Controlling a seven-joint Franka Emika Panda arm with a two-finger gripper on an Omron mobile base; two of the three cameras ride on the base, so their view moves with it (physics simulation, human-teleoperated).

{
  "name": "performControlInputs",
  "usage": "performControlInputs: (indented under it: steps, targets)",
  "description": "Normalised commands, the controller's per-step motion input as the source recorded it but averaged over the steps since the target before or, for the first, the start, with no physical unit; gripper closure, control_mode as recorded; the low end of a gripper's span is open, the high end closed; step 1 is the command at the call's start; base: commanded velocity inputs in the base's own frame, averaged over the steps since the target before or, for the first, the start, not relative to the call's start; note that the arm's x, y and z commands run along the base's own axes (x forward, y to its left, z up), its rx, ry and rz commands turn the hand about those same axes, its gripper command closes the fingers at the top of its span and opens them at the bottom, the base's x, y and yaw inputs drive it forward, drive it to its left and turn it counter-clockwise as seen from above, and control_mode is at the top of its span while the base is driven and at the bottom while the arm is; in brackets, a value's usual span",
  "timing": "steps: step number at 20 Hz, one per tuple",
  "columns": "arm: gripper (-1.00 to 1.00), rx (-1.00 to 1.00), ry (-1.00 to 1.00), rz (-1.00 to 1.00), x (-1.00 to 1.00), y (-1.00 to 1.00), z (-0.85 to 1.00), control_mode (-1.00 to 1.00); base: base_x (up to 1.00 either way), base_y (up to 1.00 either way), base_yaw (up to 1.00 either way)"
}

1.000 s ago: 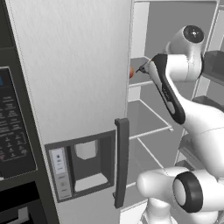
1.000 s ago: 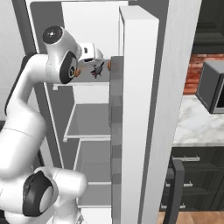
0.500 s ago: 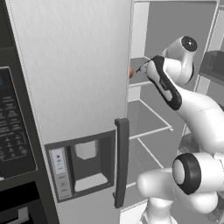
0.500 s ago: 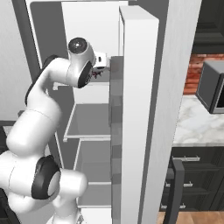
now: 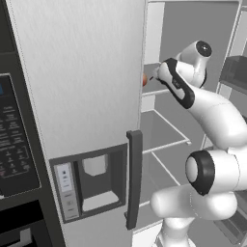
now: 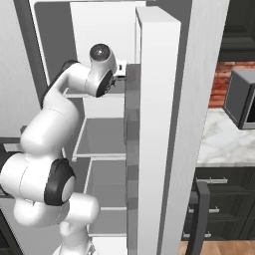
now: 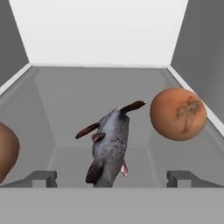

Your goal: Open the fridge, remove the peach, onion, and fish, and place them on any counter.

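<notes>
fish [image 7: 109, 146] lies on fridge [image 7: 65, 96] shelf between wide-open gripper [image 7: 111, 178] fingertips.

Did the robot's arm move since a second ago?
Yes. In the right base view, the arm's elbow has swung rightward, closer to the open fridge door's edge, reaching toward the shelf with the fish.

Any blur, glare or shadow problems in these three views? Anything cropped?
Hand view: sharp, flat even light; the fish casts only a faint shadow on the grey shelf, no glare; a brown round item is cropped at the left edge. Left base view: crisp, soft sheen on the fridge door. Right base view: no blur; the door edge hides part of the shelves.
</notes>
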Motion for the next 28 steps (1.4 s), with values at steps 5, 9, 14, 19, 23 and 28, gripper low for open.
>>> performControlInputs:
  steps: [5,9,14,19,23,28]
  targets:
    - [-1.0,0.03,0.04,0.0,0.05,0.0,-0.23,-1.0,0.0,0.0,0.0]
    - [-1.0,0.05,0.06,0.0,0.38,0.0,-0.13,-1.0,0.0,0.0,0.0]
    - [-1.0,0.06,0.03,0.0,0.55,0.0,-0.05,-1.0,0.0,0.0,0.0]
    - [-1.0,0.02,0.0,0.0,0.14,0.0,-0.12,-1.0,0.0,0.0,0.0]
    - [1.0,0.0,0.0,0.0,-0.04,0.0,-0.28,-1.0,0.0,0.0,0.0]
    - [1.0,0.0,-0.02,0.0,-0.34,0.0,-0.19,-1.0,0.0,0.0,0.0]
